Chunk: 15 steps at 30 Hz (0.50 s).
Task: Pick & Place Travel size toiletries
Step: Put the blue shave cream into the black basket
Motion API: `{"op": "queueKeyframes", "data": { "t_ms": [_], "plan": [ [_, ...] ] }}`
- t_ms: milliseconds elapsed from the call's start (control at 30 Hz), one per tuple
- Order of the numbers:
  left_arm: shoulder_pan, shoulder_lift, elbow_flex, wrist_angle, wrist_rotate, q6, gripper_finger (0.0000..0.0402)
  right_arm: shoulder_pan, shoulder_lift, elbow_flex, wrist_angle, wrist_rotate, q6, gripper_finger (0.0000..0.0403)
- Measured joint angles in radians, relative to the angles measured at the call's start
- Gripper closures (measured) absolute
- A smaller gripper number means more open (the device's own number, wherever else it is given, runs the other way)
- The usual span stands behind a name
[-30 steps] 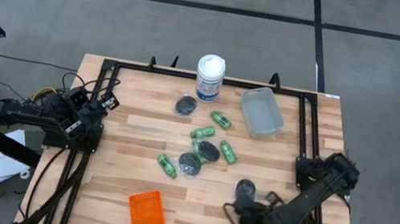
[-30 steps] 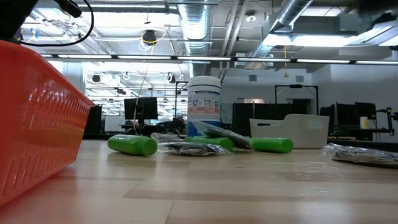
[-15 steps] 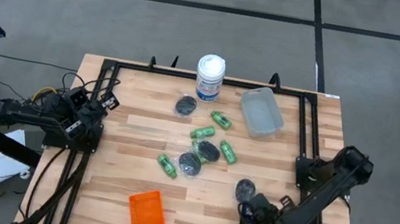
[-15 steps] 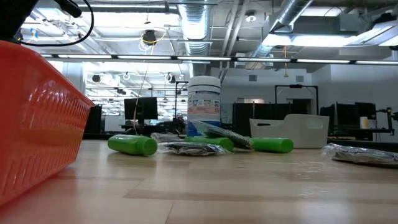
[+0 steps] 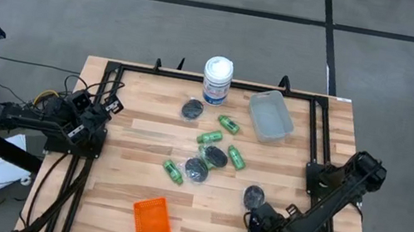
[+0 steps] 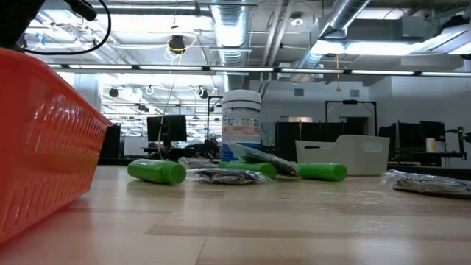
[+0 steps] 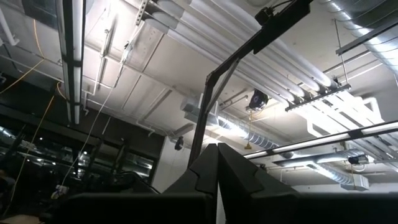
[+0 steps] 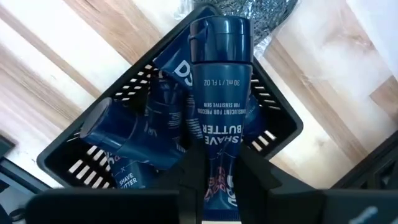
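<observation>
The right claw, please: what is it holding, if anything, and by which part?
The right claw grips a dark blue shave butter tube by its flat tail end, cap pointing away, over the black tray.

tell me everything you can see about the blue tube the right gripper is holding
The blue tube is a dark blue flat plastic tube with a round flip cap at its far end and white print reading "shave butter". The right gripper is shut on its lower part, fingers pinching either side. It hangs over a black slotted tray at the table's front right, above other matching blue tubes lying in it.

2 dark jointed arms point(image 5: 327, 205), black cables.
</observation>
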Motion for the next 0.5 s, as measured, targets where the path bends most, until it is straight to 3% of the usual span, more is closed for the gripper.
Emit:
{"op": "queueKeyframes", "data": {
  "t_ms": [500],
  "plan": [
    [0.000,0.000,0.000,0.000,0.000,0.000,0.0401,0.009,0.034,-0.039,0.055,0.007,-0.051,0.0349]
  ]
}}
